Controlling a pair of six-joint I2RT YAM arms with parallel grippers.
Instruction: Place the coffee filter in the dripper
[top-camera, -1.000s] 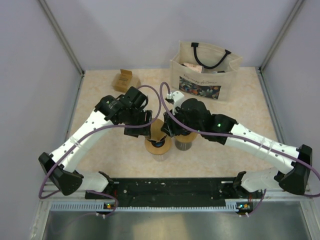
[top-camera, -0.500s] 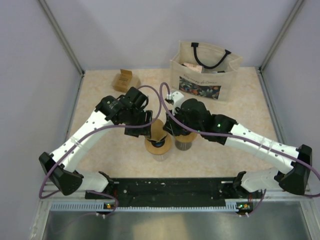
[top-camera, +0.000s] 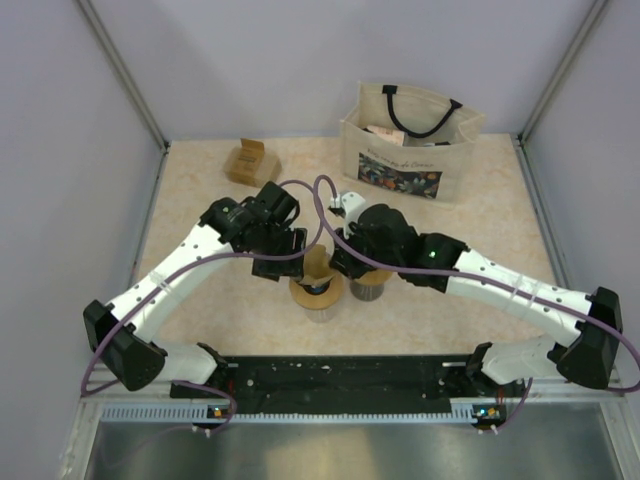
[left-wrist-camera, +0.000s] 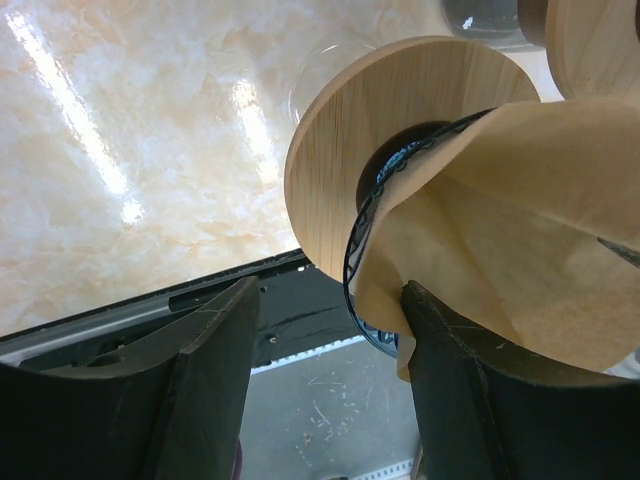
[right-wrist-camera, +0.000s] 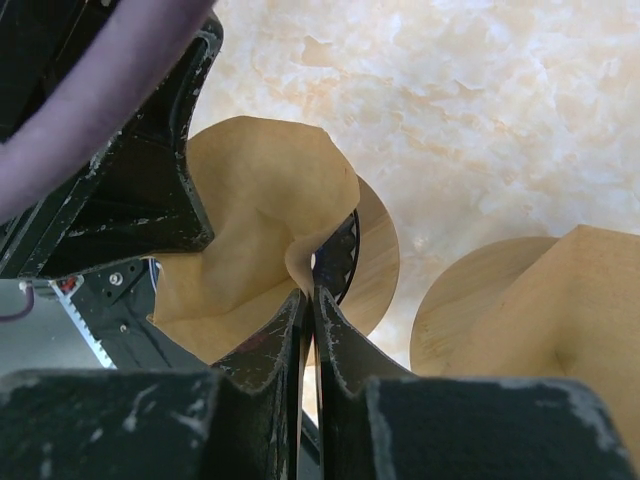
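Tan, crumpled coffee filter (right-wrist-camera: 250, 190) over the dripper (right-wrist-camera: 375, 262) (right hand (right-wrist-camera: 308, 293) pinched on its fold, left hand (left-wrist-camera: 328, 292) wide)

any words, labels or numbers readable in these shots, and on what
No text can be read in any view.
On the tote bag, the printed panel carries lettering, too small and blurred to read.
The cardboard box shows no legible marking.

Left wrist view's edge cuts off the coffee filter (left-wrist-camera: 520, 230)
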